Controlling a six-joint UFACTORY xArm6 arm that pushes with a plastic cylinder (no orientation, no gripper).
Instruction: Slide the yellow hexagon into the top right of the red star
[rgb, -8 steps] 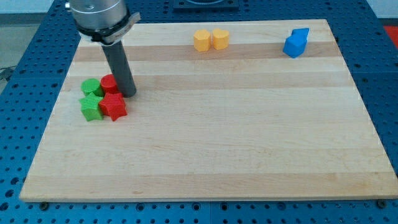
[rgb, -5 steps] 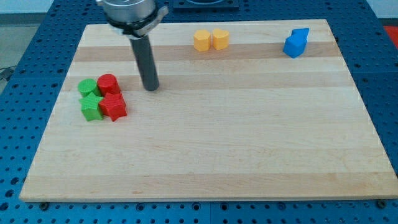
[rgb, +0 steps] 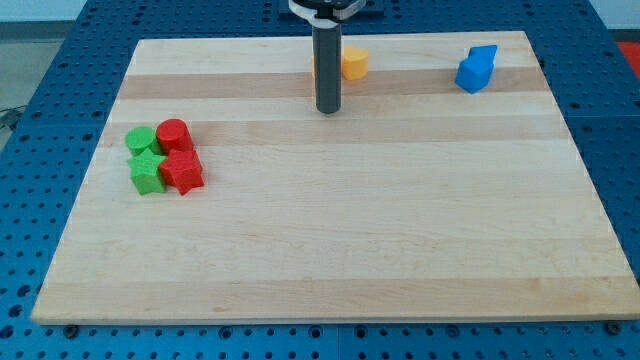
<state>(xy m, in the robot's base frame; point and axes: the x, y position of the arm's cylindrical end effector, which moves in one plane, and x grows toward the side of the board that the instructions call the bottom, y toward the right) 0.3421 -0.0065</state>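
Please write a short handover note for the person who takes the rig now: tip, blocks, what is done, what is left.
My tip rests on the wooden board, just below the two yellow blocks at the view's top; the rod hides most of the left one, so I cannot tell which is the hexagon.
The red star block lies at the view's left in a cluster with a red cylinder and two green blocks.
Done: yellow hexagon not pushed yet.
Left: slide the yellow hexagon to the star's top right.

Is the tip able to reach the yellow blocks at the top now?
Probably yes. My tip stands just below the yellow blocks, with only bare board between them. The rod covers the left block, so I cannot tell which one is the hexagon.
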